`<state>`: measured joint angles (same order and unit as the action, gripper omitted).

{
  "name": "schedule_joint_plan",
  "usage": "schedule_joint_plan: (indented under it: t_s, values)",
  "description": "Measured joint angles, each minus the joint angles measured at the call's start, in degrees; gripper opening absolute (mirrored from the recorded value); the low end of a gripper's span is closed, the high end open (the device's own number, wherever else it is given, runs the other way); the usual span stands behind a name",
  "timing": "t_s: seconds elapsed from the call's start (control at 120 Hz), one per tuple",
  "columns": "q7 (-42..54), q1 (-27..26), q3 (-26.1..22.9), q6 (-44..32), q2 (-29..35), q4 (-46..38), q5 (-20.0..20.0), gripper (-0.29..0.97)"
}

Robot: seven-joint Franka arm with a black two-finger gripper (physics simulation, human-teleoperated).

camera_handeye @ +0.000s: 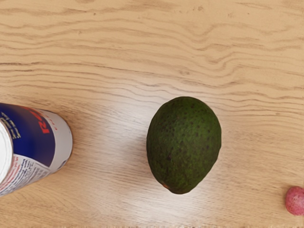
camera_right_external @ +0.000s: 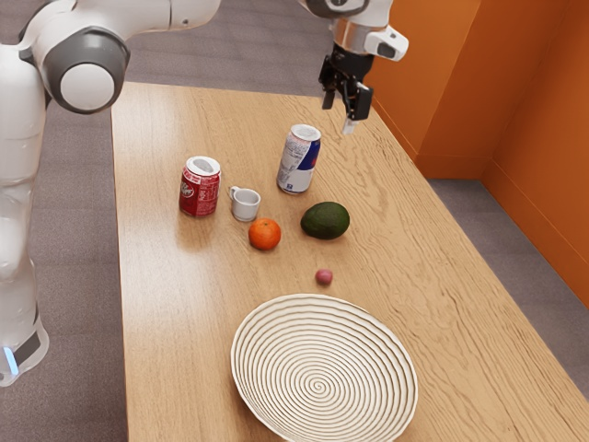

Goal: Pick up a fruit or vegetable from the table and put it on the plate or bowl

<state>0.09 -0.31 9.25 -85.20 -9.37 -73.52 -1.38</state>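
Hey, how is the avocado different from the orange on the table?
The avocado is dark green; the orange is bright orange. The avocado is egg-shaped and lies on its side, while the orange is round. The avocado looks somewhat larger. Both rest on the table, side by side but apart.

arm [camera_right_external: 23, 120]: glossy white shells, rounded links. big joint [camera_right_external: 87, 72] has a grey collar around a white round cap. small blue light [camera_right_external: 9, 361] low on the base. white wrist module [camera_right_external: 385, 42] with dark end. end effector [camera_right_external: 339, 109] black, one fingertip pale grey.
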Motion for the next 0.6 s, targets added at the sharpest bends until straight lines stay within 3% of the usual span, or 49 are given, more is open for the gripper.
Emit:
schedule_joint_plan:
  t_s: [0.075,0.267,0.45,0.6]
  values:
    - [0.06,-0.26,-0.26,-0.11,-0.03,-1.62,0.20,0.68]
    - [0.71,-3.77,-0.49,-9.67,6.27,-16.88,3.18,0.68]
    - [2.40,-8.02,0.03,-16.32,6.70,-21.16,4.01,0.68]
    - [3.48,-7.92,1.81,-19.04,6.68,-23.03,4.21,0.68]
